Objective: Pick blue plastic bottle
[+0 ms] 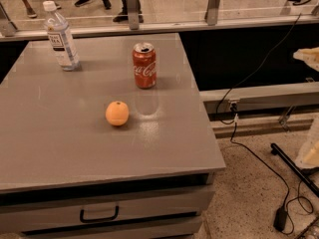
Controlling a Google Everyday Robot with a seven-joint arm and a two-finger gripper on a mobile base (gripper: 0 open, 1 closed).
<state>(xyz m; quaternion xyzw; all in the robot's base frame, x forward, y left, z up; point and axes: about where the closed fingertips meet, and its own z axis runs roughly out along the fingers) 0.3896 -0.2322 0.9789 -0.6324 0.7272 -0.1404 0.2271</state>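
The blue plastic bottle [60,36] stands upright at the far left of the grey table [60,143]. It is clear, faintly bluish, with a white screw cap and a pale label with a dark patch. It is taller than the red soda can [144,65], which stands to its right near the table's far middle. The gripper is partly in view at the far right edge of the camera view.
An orange [117,113] lies on the table in front of the can. A drawer with a black handle [99,215] is under the tabletop. A glass barrier [174,4] runs behind the table. Black cables [259,158] trail on the speckled floor to the right.
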